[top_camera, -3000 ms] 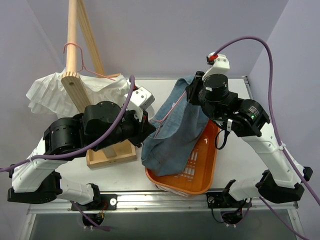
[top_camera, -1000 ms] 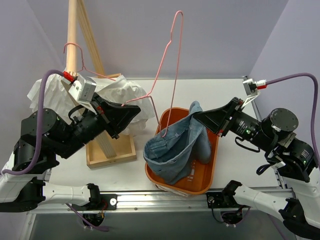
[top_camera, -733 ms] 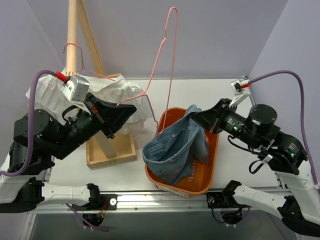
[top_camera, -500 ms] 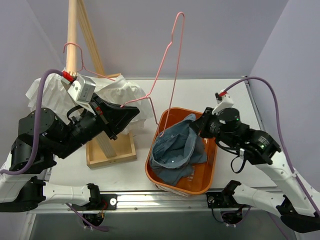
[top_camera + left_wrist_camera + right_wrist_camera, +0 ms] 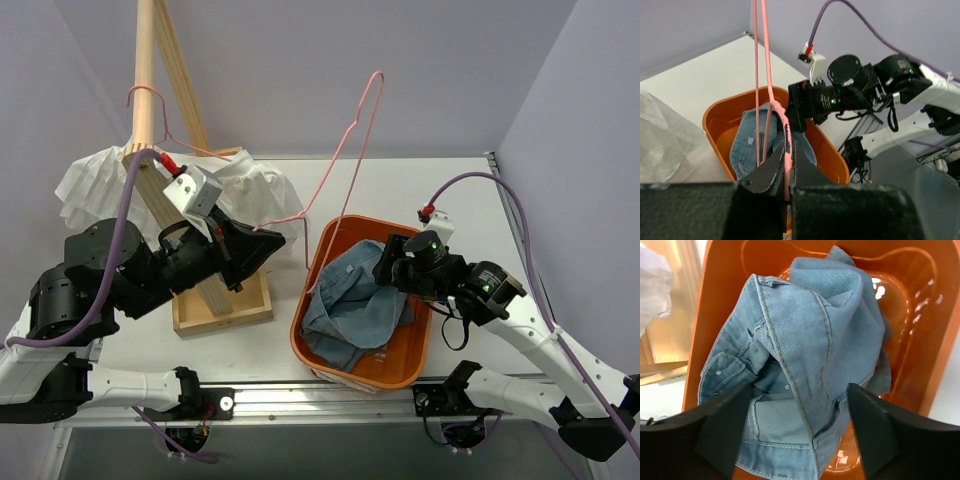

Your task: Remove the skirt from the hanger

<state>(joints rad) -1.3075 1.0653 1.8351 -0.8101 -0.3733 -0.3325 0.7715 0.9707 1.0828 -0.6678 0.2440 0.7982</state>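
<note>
The denim skirt (image 5: 805, 330) lies bunched in the orange basket (image 5: 350, 220), seemingly free of the pink wire hanger (image 5: 775, 100) pinched aloft by the left gripper (image 5: 788, 147), while the right gripper (image 5: 799, 390) hangs spread and empty just above it, so backing away looks next.

Matt denim skirt (image 5: 805, 340), glossy orange plastic basket (image 5: 920, 305), seemingly coated-wire hanger (image 5: 779, 111)

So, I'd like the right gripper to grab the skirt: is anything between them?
Nothing visible. The right gripper hangs open right over the skirt in the basket; the left gripper holds the hanger clear of it.
</note>
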